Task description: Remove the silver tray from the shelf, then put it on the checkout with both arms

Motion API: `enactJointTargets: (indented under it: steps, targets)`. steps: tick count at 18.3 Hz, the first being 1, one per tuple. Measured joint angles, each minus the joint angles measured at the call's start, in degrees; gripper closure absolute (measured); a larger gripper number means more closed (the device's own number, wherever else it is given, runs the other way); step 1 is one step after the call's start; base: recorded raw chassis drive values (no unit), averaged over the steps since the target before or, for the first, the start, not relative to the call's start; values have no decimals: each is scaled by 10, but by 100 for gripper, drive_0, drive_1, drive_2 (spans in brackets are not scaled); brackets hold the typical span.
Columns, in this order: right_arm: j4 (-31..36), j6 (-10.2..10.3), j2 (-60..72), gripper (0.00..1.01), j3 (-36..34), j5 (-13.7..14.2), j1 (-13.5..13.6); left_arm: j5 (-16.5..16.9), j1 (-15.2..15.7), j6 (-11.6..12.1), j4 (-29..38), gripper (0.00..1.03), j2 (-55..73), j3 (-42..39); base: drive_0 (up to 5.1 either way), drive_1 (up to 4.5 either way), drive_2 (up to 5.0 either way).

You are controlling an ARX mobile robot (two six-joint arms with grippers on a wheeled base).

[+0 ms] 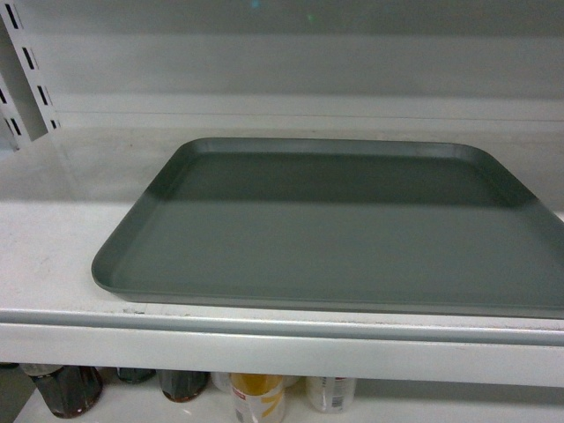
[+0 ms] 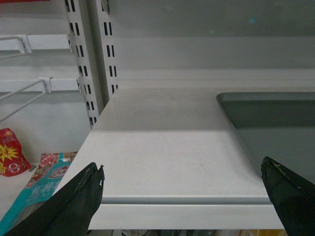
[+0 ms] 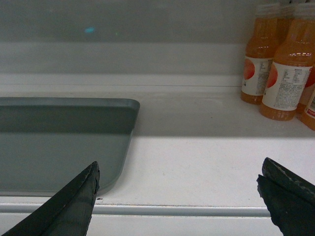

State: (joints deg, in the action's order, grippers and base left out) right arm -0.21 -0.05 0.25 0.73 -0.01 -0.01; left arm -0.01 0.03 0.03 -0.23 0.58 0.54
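Observation:
The silver tray point(image 1: 335, 229) lies flat on the white shelf point(image 1: 53, 256), filling most of the head view; neither arm shows there. In the left wrist view the tray's left end point(image 2: 275, 128) is at the right, and my left gripper point(image 2: 182, 169) stands wide open in front of the shelf lip, beside the tray with bare shelf point(image 2: 162, 142) between its fingers. In the right wrist view the tray's right end point(image 3: 54, 142) sits at the left. My right gripper point(image 3: 178, 169) is wide open too, in front of the shelf lip by the tray's right end. The checkout is out of view.
Orange juice bottles point(image 3: 283, 64) stand at the back right of the shelf. A slotted upright point(image 2: 93, 59) bounds the shelf on the left, with snack packets point(image 2: 29, 187) and wire hooks beyond it. Bottles and cans point(image 1: 256, 397) fill the level below.

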Motion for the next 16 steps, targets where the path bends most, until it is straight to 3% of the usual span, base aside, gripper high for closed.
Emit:
enactJointTargets:
  steps: [9,10,11,12,13,14,16]
  targets:
    - [-4,2,0,3,0,4,1,-3,-1,-2,-13,5,2,2,0,0,0]
    - [-28,14,7,3,6,31,10,-20,-9,-13,-68,5,13,19,0,0,0]
    - [-26,55,51,3,11,88,32,-54,-37,-38,-134,5,71,54,0,0,0]
    - [7,82,95,3,12,92,33,-55,-50,-48,-139,5,105,72,0,0,0]
    - [120,95,193,3,23,66,9,-37,-34,-58,-63,5,156,97,0,0,0]
    - [259,84,336,3,46,14,-13,-18,-35,-56,41,5,265,120,0,0,0]
    - [395,59,511,3,88,-43,-24,2,-48,-49,156,5,409,148,0,0,0]
